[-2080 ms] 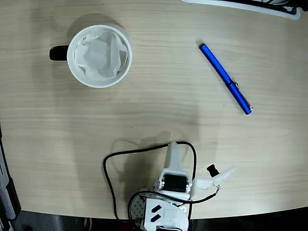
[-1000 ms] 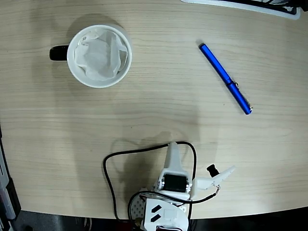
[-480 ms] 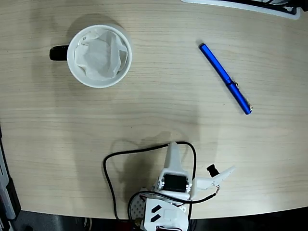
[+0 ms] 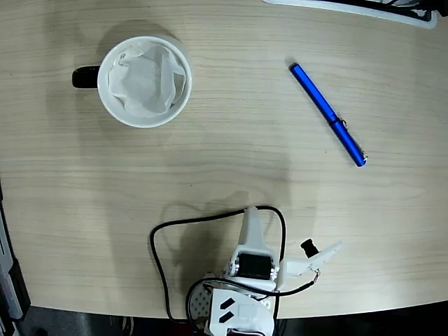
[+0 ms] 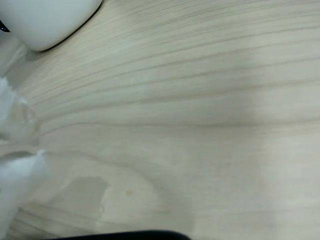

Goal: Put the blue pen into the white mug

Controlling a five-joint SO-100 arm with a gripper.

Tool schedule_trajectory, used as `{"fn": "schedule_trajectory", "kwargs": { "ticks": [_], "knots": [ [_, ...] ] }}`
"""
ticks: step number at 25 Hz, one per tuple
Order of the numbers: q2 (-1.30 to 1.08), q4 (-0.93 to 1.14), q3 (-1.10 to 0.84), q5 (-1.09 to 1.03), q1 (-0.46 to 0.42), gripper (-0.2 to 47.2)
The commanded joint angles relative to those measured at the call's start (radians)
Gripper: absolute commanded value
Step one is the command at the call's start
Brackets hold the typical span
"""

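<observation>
Item one: the slim, glossy bright-blue pen (image 4: 327, 115), which you will find lying flat on the pale wood-grain desk (image 4: 224, 175) at the upper right of the fixed view. A thin metal clip sits toward its lower end, and the tip at the upper left looks darker. Its long axis runs diagonally, from upper left down to lower right. It touches nothing else.

Item two: the round white ceramic mug (image 4: 145, 81) with a black handle, standing upright at the upper left of the fixed view, well apart from the pen. The handle sticks out to the left. Crumpled white paper fills its inside. In the wrist view you see only a curved piece of its white wall (image 5: 47, 20), cut off by the top left corner.

Item three: the white robot arm (image 4: 255, 269) at the bottom edge of the fixed view, with a black cable (image 4: 175, 231) looping beside it. Its white fingers (image 4: 322, 255) reach out, one up and the other to the upper right, near the desk's front edge, far from both pen and mug. They hold nothing; you cannot tell how wide they stand. In the wrist view they are only blurred white shapes (image 5: 15, 185) at the left edge.
</observation>
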Motion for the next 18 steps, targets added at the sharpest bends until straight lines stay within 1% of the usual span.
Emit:
{"fn": "schedule_trajectory", "kwargs": {
  "ticks": [1,12,15,18],
  "knots": [
    [0.067,0.015,-0.054,0.025,0.003,0.0],
    [0.06,0.008,-0.057,0.025,0.009,0.0],
    [0.008,-0.026,-0.069,0.023,0.017,0.0],
    [-0.057,-0.055,-0.124,0.026,0.02,0.0]
  ]
}}
